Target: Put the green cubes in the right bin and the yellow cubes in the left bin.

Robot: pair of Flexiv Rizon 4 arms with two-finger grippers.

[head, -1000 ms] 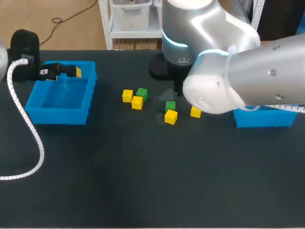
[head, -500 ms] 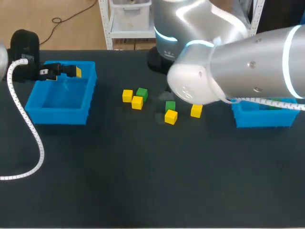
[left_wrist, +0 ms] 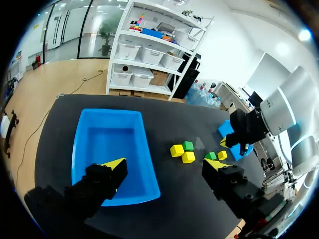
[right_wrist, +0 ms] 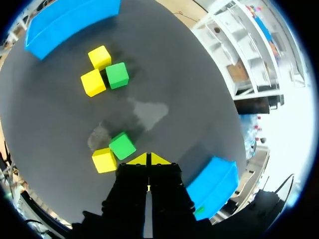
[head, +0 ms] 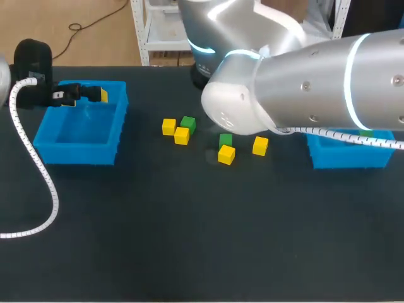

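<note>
Head view has four yellow cubes [head: 182, 136] and two green cubes [head: 225, 140] loose between left bin [head: 76, 154] and right bin [head: 344, 159], so most sorting is not yet done; left gripper [left_wrist: 167, 167] gapes empty over left bin, right gripper [right_wrist: 148, 159] pinched together, empty, above one green.

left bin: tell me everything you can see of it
The left bin is a bright blue, open-topped rectangular tub, plastic by the look, with thin upright walls and a flat floor. It sits upright on the black table, on my left side. Nothing lies inside it. The left claw hangs open above it, near its far rim; no contact shows. The nearest cubes lie on the table to its right, well apart from it.
</note>
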